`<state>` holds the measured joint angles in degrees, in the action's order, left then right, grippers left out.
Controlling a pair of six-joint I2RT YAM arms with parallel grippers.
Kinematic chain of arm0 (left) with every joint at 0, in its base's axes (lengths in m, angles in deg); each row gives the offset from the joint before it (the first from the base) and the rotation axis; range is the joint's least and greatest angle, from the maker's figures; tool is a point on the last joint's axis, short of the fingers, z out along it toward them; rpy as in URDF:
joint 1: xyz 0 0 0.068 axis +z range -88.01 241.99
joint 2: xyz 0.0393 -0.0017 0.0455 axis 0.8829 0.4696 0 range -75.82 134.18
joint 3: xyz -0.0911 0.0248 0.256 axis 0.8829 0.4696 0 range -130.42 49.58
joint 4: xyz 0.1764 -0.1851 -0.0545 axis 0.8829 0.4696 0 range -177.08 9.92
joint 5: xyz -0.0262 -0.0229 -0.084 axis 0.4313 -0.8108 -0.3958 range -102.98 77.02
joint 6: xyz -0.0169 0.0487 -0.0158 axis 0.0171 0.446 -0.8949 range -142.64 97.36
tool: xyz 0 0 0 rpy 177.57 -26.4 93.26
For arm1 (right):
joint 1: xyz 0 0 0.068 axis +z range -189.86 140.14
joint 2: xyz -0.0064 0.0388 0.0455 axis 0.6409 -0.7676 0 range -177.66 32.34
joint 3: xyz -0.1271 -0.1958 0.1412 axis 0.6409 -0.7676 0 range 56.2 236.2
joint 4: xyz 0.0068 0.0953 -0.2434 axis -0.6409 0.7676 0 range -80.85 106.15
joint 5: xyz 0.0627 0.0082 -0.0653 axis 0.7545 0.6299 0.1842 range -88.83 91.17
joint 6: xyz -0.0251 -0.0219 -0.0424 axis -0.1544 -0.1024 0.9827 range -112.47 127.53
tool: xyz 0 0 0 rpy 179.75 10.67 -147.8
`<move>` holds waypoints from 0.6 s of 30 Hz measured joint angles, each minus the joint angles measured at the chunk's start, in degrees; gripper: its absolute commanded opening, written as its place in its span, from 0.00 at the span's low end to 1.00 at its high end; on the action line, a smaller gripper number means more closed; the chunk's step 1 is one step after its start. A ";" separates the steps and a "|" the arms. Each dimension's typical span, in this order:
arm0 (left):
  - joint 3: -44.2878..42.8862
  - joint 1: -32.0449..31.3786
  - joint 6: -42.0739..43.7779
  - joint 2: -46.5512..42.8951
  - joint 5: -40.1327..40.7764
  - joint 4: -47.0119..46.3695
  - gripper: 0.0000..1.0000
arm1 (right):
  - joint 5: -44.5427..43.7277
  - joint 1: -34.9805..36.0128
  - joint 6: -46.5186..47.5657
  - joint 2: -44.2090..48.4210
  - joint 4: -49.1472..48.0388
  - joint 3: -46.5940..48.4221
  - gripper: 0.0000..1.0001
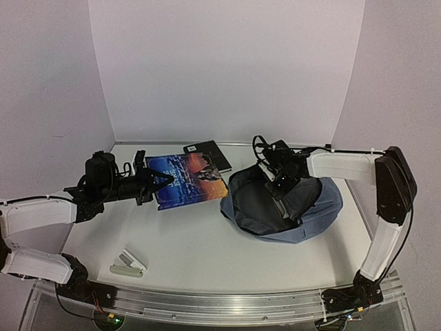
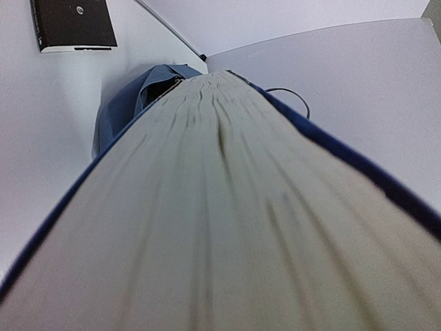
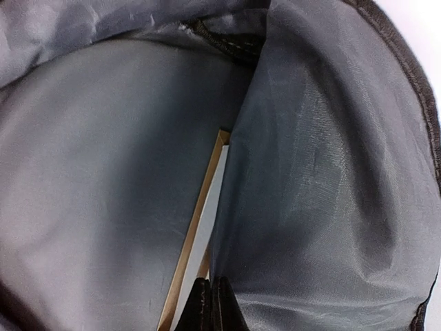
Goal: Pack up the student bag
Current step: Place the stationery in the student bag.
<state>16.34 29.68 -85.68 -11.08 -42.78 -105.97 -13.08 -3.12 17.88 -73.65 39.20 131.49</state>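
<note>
Above table point(image 1: 207, 255), left gripper point(image 1: 160, 182) grips book point(image 1: 189, 178), right gripper point(image 3: 211, 296) inside student bag point(image 1: 324, 207).

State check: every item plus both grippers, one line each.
student bag: open, lying on table
blue book: held by its edge, outside bag
left gripper: shut on blue book
right gripper: shut, inside the bag
flat item in bag: tucked in a fabric fold, edge showing
black book: closed, flat on table
stapler: lying on table, untouched

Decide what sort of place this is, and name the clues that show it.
Probably a robotics lab test bench: a white table enclosed by plain white panels, a left arm and right arm bolted to a metal rail, and a student bag laid out.
</note>
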 measured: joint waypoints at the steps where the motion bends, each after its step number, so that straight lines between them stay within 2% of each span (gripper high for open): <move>1: 0.01 0.00 0.00 0.09 0.00 0.00 0.00 | 0.80 -0.05 -0.43 0.39 0.56 0.63 0.00; 10: 0.05 -0.01 -0.05 3.17 -0.91 -0.54 0.00 | 9.40 -0.07 -3.72 4.32 3.28 5.55 0.00; 18: 0.28 -0.56 -3.05 14.69 -4.29 -10.01 0.00 | 18.00 -0.05 -6.94 5.28 4.66 8.52 0.00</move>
<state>16.62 29.12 -88.73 3.61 -47.07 -115.98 4.92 -3.17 10.94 -68.36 43.86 140.01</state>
